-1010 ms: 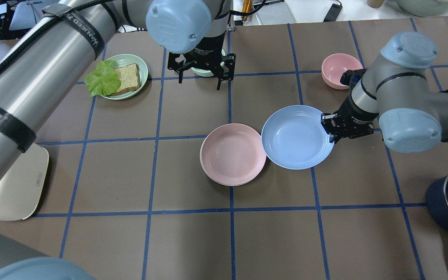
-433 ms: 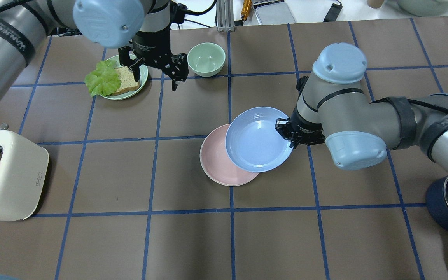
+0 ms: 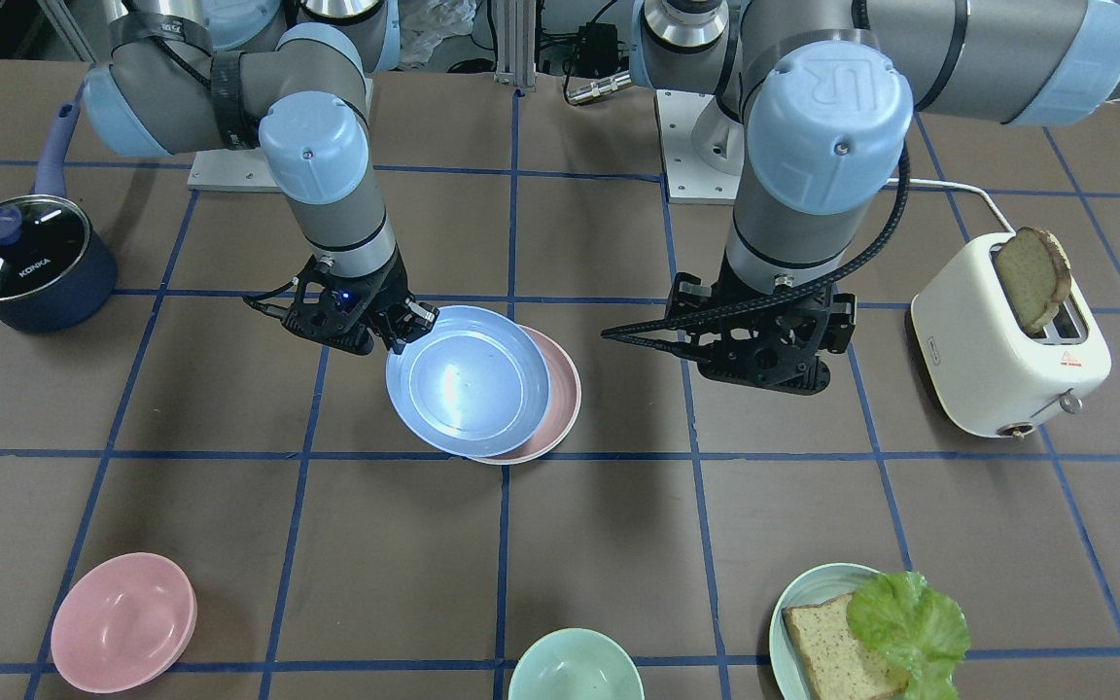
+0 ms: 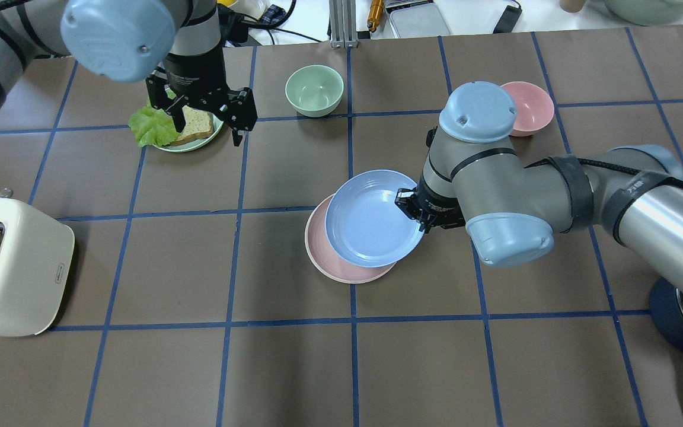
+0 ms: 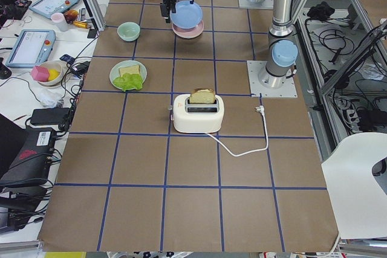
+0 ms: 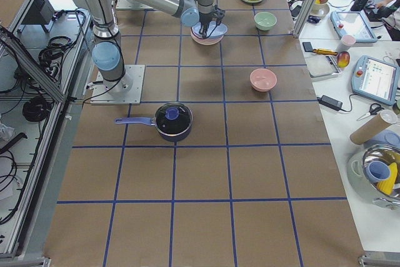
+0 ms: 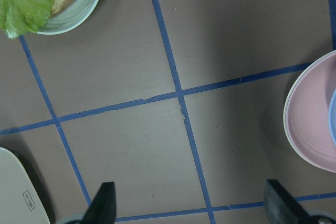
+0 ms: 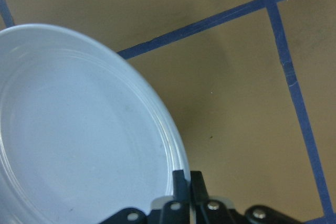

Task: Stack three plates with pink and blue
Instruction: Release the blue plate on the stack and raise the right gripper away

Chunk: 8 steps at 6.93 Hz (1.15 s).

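My right gripper (image 4: 415,216) is shut on the right rim of the light blue plate (image 4: 371,219) and holds it just above the pale pink plate (image 4: 325,258), overlapping most of it and offset toward the right. The front view shows the blue plate (image 3: 468,379) over the pink plate (image 3: 565,399), with the right gripper (image 3: 404,326) at its rim. In the right wrist view the fingers pinch the blue rim (image 8: 79,129). My left gripper (image 4: 208,129) is open and empty, up above the bare table between the toaster and the pink plate. No cream-white plate shows apart from these.
A pale teal plate (image 3: 793,603) with bread and lettuce (image 4: 149,127) sits at the far left. A mint bowl (image 4: 314,90) and a pink bowl (image 4: 531,107) stand at the far side. A toaster (image 4: 15,267) is at the left edge, a dark pot (image 3: 25,262) at the right.
My right gripper has carried the blue plate leftward, from beside the pink plate to over it. My left arm has swung left, to over the bare table between the toaster and the pink plate.
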Motion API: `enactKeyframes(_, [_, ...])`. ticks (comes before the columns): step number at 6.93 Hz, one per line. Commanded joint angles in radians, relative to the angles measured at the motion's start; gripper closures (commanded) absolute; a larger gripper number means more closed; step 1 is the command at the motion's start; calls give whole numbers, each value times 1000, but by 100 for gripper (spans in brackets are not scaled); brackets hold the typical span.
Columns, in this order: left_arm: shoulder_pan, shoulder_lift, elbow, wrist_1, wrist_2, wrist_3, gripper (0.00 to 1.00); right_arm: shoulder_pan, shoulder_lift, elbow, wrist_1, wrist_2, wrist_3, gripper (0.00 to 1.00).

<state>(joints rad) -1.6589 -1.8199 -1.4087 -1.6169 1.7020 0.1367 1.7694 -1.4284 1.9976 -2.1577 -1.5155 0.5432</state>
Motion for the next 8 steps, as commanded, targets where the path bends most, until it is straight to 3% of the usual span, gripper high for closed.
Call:
enactKeyframes(1, [60,66,-56,3,-70,53,0,24,25,0,-4,5,23,90])
enactKeyframes(2, [65,97,-91,32,-73,54,0,33,28,-2,-7,6,24,60])
enactKeyframes(3, [67,132,-134,85,-76,54,0,33,28,-5,-8,0,17,46])
enactKeyframes(4, [70,164,-156,119,-79,61,0,29,25,-13,-8,-6,3,26])
enactKeyframes(5, [74,188,-157,118,-79,55,0,7,23,-58,-1,-20,-55,14])
enactKeyframes(6, [82,206,-158,118,-91,54,0,-5,23,-142,72,-111,-134,8])
enactKeyframes(8, [94,232,-158,118,-97,52,0,-85,16,-337,317,-124,-317,5])
